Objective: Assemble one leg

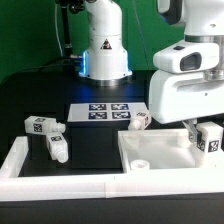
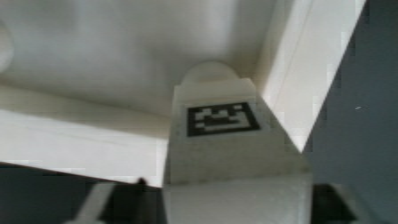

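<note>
My gripper (image 1: 200,128) is still closing around a leg (image 1: 209,139), a stubby white peg with a black-and-white tag, at the front right corner of the large white square panel (image 1: 160,152). In the wrist view the leg (image 2: 221,150) fills the middle between my dark fingers (image 2: 107,203), with its rounded tip toward the panel's inner corner (image 2: 107,80). Whether the tip touches the panel I cannot tell. Three more legs lie loose: one (image 1: 140,121) by the panel's back edge and two (image 1: 42,125) (image 1: 58,148) on the exterior view's left.
The marker board (image 1: 108,111) lies flat behind the panel. A white raised rail (image 1: 22,160) runs along the front and left of the table. The arm's base (image 1: 103,50) stands at the back. The panel has a round hole (image 1: 143,160) near its front left.
</note>
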Controlling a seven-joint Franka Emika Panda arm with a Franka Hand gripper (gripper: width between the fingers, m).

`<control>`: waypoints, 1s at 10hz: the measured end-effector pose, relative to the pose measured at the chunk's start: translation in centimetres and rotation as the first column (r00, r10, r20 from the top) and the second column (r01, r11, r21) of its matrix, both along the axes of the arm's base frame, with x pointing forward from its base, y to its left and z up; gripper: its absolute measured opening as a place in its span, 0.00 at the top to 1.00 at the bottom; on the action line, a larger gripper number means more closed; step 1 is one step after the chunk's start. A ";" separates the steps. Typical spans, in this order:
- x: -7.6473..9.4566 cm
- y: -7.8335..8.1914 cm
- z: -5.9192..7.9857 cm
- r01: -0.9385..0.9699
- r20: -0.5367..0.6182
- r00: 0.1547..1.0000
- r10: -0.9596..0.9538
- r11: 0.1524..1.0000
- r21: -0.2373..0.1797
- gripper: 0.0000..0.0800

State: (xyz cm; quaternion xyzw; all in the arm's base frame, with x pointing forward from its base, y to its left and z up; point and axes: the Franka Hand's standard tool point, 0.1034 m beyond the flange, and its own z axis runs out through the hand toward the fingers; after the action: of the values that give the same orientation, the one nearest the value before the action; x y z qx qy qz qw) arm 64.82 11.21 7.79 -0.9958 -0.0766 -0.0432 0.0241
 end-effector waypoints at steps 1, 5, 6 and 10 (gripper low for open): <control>0.0 0.0 0.0 0.084 -0.005 0.996 -0.084 0.996 0.007 0.64; 0.0 -0.4 0.0 0.412 -0.028 0.911 -0.412 0.911 0.026 0.64; 0.0 -0.6 -0.1 0.584 -0.051 0.812 -0.582 0.811 0.038 0.64; -0.3 -1.1 -0.1 0.948 -0.159 0.319 -0.934 0.317 0.039 0.64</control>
State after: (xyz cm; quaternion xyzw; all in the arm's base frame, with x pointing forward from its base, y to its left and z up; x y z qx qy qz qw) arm 64.52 10.13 7.67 -0.8515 0.5207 -0.0005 0.0608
